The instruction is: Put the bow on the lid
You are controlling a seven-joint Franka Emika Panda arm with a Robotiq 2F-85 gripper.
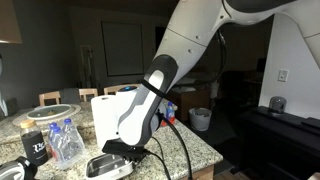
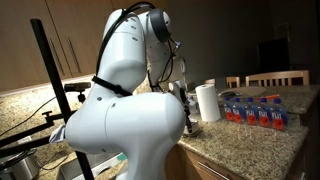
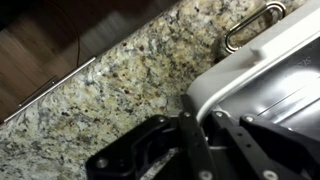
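Note:
The bow, a white tub point(image 3: 243, 68) with a shiny steel inside, sits on the granite counter point(image 3: 120, 80) and fills the right of the wrist view. In an exterior view it is low at the counter's front edge point(image 1: 106, 166). My gripper point(image 3: 200, 128) is down on it, with one finger on each side of its near wall, shut on the rim. It also shows in an exterior view point(image 1: 121, 152). I cannot tell the lid apart from the tub in any view. The robot's body hides part of the tub in an exterior view.
A paper towel roll point(image 2: 207, 102) and a pack of water bottles point(image 2: 256, 110) stand on the counter. Loose bottles point(image 1: 66, 140), a black cup point(image 1: 35, 146) and a round pale dish point(image 1: 55, 110) lie behind the tub. A metal loop point(image 3: 250, 26) lies beside the tub.

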